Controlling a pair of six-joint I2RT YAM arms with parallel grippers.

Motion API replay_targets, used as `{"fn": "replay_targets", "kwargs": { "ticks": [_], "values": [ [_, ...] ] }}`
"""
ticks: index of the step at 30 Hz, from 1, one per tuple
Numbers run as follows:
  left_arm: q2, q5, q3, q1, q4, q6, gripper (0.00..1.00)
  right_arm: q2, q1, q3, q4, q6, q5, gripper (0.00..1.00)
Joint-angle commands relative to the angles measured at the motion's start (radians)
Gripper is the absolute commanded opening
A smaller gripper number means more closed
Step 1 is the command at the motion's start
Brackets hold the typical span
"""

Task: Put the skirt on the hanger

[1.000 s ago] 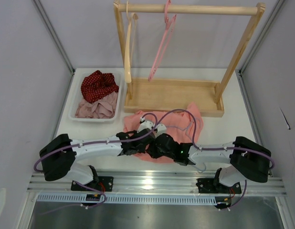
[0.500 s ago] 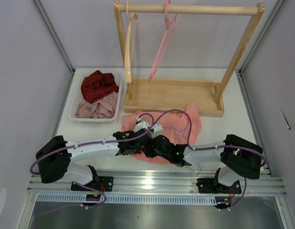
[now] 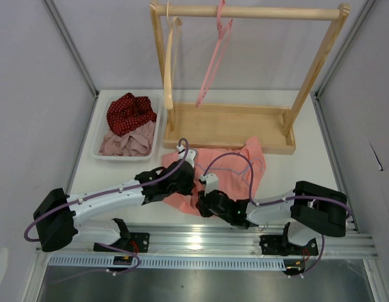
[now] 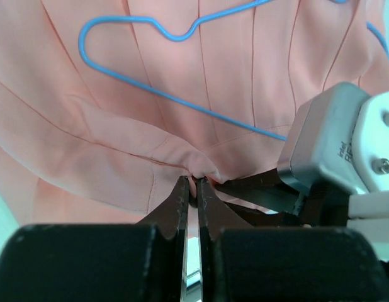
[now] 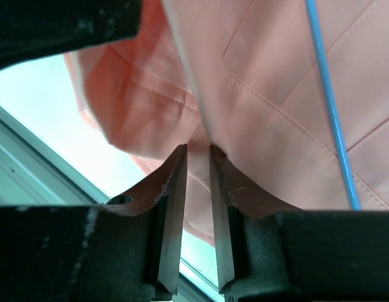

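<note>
1. At the near middle of the table (image 3: 295, 173), just at 6 o'clock from the wooden rack (image 3: 245, 126), the skirt (image 3: 235, 167) lies spread flat. That leaves its near edge free for both arms to reach.
2. The skirt is thin salmon-pink cloth with fine pleat lines and a stitched hem, and it is soft enough to bunch into a small pucker where it is pinched.
3. The hanger (image 5: 330, 97) lies on top of the skirt. It is a slim pale blue wire with a rounded shoulder and a dip at the neck, and no cloth is threaded over it yet.
4. The left gripper (image 4: 191, 182) has its jaws almost closed on a raised fold of the skirt, probably to lift one layer clear.
5. The right gripper (image 5: 199, 151) sits at 6 o'clock from the left one. Its jaws stand a narrow slit apart with the skirt's edge running between them, and it seems to be opening around that edge.
6. At 12 o'clock on the rack hang a pink hanger (image 3: 213, 56) and a thicker wooden hanger (image 3: 169, 63).
7. At 10 o'clock from the skirt, a white tray (image 3: 95, 143) holds a crumpled red dotted cloth (image 3: 128, 110) and a mauve cloth (image 3: 128, 143).
</note>
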Motion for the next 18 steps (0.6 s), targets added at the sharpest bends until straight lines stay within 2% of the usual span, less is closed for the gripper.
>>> {"fn": "replay_targets", "kwargs": {
  "ticks": [1, 7, 12, 18],
  "values": [
    [-0.018, 0.046, 0.004, 0.013, 0.051, -0.014, 0.0, -0.019, 0.011, -0.014, 0.072, -0.02, 0.028, 0.27],
    [-0.024, 0.067, -0.02, 0.014, 0.062, -0.028, 0.0, 0.004, 0.018, 0.013, 0.071, -0.043, 0.076, 0.32],
    [-0.032, 0.067, -0.036, 0.014, 0.048, -0.037, 0.0, -0.017, 0.015, 0.023, 0.052, -0.049, 0.167, 0.32],
    [-0.065, 0.069, -0.072, 0.014, 0.051, -0.051, 0.0, -0.008, -0.018, 0.029, 0.089, -0.085, 0.136, 0.34]
  ]
}}
